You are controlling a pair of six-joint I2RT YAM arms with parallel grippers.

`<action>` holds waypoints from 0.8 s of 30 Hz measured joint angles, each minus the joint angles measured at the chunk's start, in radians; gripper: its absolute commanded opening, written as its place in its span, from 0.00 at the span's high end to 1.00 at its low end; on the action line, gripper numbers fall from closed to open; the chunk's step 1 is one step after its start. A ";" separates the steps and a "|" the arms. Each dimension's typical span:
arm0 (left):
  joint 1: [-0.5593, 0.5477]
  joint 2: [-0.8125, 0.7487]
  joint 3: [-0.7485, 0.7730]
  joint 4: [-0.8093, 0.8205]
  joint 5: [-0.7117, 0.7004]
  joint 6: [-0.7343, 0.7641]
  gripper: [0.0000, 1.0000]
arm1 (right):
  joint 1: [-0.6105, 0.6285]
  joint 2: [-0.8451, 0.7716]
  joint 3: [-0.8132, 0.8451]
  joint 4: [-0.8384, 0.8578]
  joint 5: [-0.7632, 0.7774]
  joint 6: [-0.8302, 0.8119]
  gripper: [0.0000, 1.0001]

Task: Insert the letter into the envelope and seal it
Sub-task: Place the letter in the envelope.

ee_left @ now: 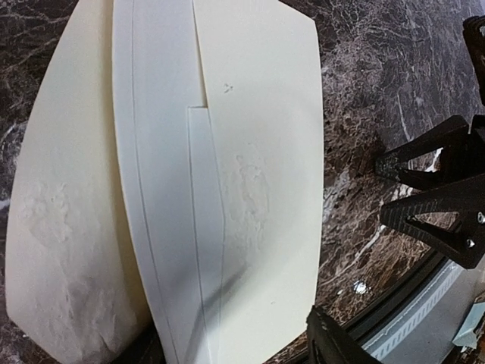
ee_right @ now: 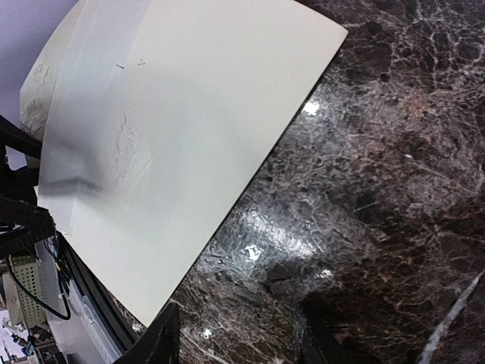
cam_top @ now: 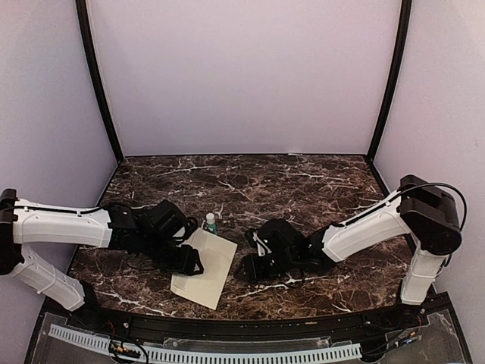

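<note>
Marble table (cam_top: 318,186) | left pincer (cam_top: 193,264) at envelope (cam_top: 212,265) edge, grip unclear | right pincer (cam_top: 246,267) beside it, apart

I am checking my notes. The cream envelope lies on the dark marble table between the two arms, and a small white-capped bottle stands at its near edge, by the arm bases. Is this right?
Not quite. The bottle stands at the far corner of the envelope, not at its near edge; the top view shows this.
</note>
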 measured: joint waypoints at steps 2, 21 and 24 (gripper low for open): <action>-0.004 0.001 0.019 -0.036 -0.032 0.016 0.43 | 0.000 0.000 0.000 0.000 0.000 0.000 0.53; -0.005 0.005 0.066 -0.132 -0.105 0.082 0.44 | 0.000 0.000 0.000 0.000 0.000 0.000 0.54; -0.005 0.005 0.066 -0.127 -0.089 0.084 0.48 | 0.000 0.000 -0.004 0.020 -0.013 0.007 0.53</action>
